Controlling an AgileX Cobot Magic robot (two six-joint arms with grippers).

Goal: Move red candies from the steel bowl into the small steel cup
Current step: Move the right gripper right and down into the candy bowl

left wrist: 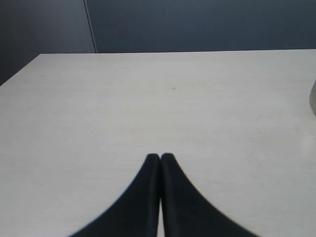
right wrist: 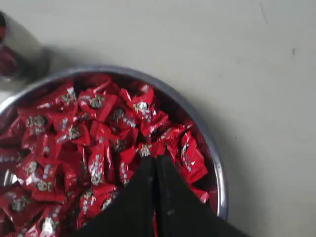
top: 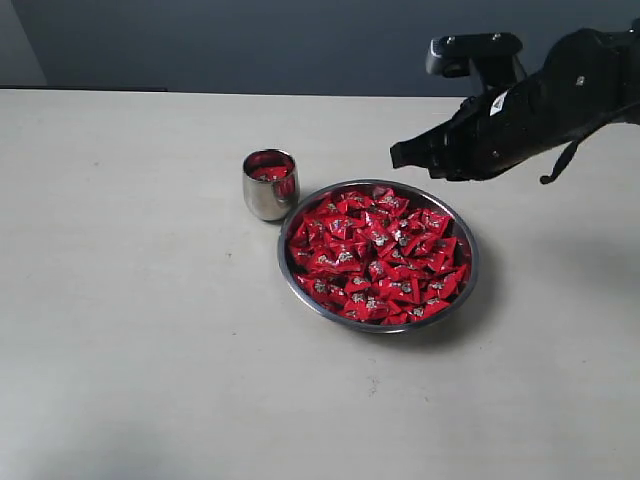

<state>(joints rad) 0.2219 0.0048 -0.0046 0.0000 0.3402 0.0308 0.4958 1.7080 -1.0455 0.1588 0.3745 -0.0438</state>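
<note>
The steel bowl [top: 471, 285] sits right of the table's middle, heaped with red candies [top: 375, 255]. Just to its left stands the small steel cup [top: 270, 188] with red candies [top: 269, 172] inside. My right gripper [top: 401, 155] hangs in the air above the bowl's far rim, jaws shut; I see no candy between them. In the right wrist view its tips [right wrist: 155, 159] are pressed together over the red candies [right wrist: 98, 143], with the bowl's rim [right wrist: 213, 148] beside them and the cup [right wrist: 17, 54] at the frame's corner. My left gripper [left wrist: 160, 157] is shut over bare table.
The pale table [top: 140, 330] stretches wide to the left of and in front of the bowl. A dark wall [top: 250, 40] runs behind the table's far edge. A pale rounded edge [left wrist: 313, 98] shows at the side of the left wrist view.
</note>
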